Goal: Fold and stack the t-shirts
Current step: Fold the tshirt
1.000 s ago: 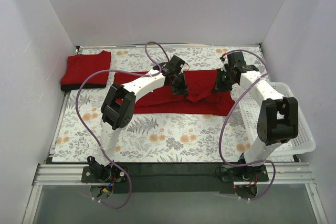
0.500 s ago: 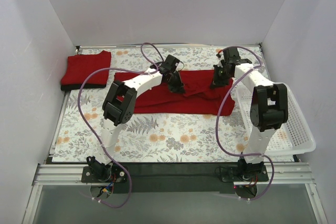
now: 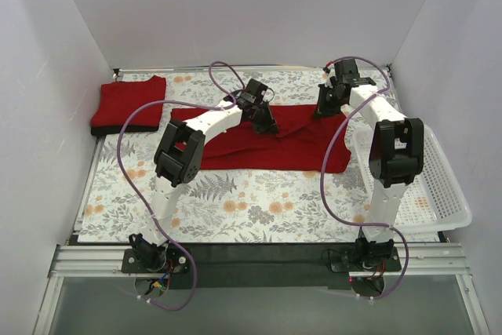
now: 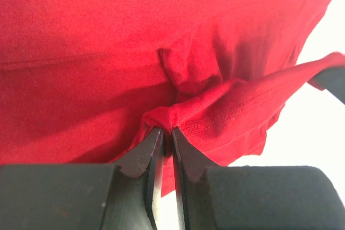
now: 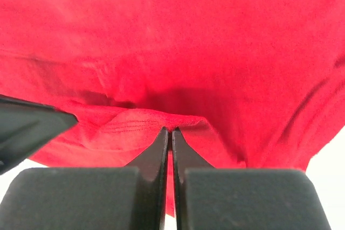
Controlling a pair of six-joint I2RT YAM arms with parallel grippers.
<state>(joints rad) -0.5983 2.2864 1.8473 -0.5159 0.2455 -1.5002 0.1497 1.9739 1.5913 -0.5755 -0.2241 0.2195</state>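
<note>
The top camera looks down from above and behind me, far enough back to take in the whole counter (image 3: 235, 202). The 2 wrist cameras sit just behind my left fingers (image 4: 140, 157) and right fingers (image 5: 151, 157). They face along them, close up on the red t-shirt (image 3: 290, 151), which all 3 views share.

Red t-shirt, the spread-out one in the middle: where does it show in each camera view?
Top external: the red t-shirt lies across the middle of the picture.
Left wrist: it fills the view, its stitched hem pinched in the left gripper.
Right wrist: it fills the view, the hem pinched in the right gripper.
Shared landmark: that stitched hem, held by both grippers.
</note>
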